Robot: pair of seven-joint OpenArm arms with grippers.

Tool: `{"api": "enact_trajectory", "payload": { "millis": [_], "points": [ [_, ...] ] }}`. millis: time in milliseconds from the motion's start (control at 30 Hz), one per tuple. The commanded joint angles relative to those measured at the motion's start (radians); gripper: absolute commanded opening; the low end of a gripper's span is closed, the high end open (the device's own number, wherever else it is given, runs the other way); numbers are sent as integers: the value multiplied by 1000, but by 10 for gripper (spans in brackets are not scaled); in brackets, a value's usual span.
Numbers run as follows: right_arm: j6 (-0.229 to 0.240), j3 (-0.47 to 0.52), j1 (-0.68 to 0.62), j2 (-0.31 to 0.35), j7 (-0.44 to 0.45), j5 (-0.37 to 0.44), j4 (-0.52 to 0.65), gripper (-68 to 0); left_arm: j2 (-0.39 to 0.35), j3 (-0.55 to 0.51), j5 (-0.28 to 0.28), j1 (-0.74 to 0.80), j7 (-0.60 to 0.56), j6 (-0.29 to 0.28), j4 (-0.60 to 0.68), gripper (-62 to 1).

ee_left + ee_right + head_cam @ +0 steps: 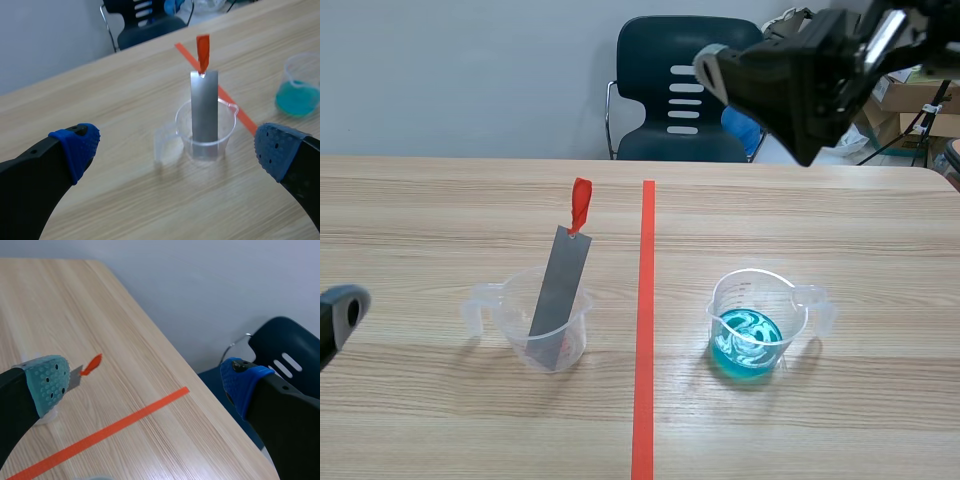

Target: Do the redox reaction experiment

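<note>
Grey metal strip (558, 285) stands in clear beaker (568, 350), worktop's left half; dip into blue solution (748, 345) not yet done; left gripper (176, 147), right gripper (146, 382) wide, empty.

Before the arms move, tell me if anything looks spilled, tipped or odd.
Nothing stands out. Both cups are upright: the metal strip leans in the left cup, the blue liquid sits inside the right cup, and no spill shows on the table.

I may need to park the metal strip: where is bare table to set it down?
Widest: the far band of table beyond the cup with the metal strip and the blue-liquid cup, both sides of the tape line. The near strip before them is bare too. Tightest: between the two cups.
</note>
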Motion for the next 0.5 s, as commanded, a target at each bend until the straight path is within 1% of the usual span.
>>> {"api": "enact_trajectory", "payload": {
  "millis": [0,67,200,267,333,400,467],
  "points": [
    [-8,68,-43,-5,11,18,-3,-52,8,-6,-6,-3,-13,-3,39,14],
    [-7,155,-113,-13,11,34,-3,-52,20,-11,-6,-13,-12,-6,63,14],
    [-6,312,-233,-62,3,33,-3,-52,58,-19,-6,-63,33,-52,92,14],
    [5,383,-281,-108,-17,33,-3,-52,80,-21,2,-93,55,-87,98,14],
    [12,443,-315,-169,-42,32,-4,-52,103,-27,16,-127,80,-116,98,14],
    [23,483,-335,-233,-67,10,-4,-52,124,-28,45,-162,104,-126,98,14],
    [43,502,-352,-286,-72,-36,-4,-52,140,-27,70,-197,127,-152,98,14]
  ]
}}
